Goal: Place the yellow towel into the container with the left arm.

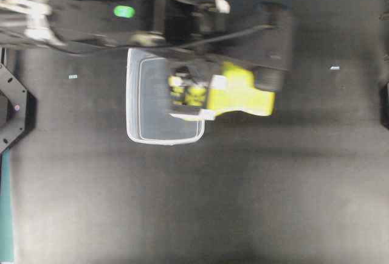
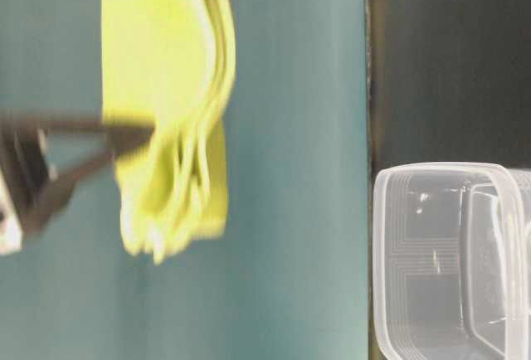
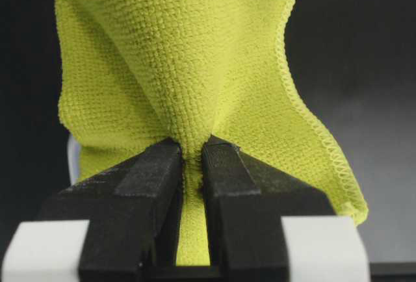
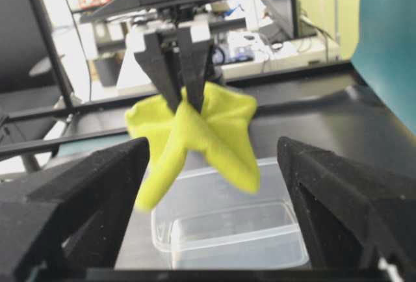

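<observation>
Towel (image 4: 195,136) hangs pinched in the left gripper (image 4: 183,103) mostly beside the tub (image 4: 227,230); carrying it over, lowering and release remain.

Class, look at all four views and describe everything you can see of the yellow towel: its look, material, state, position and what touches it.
The yellow towel is a bright yellow-green cloth with a fine woven microfibre texture and a stitched hem. It is bunched and pinched at one point between the black fingers of the left tool, which is shut on it. The rest hangs loose in drooping folds, clear of the table. It hangs in the air mostly beside the clear container, partly over one rim in the overhead view. Nothing but the tool touches it.
</observation>
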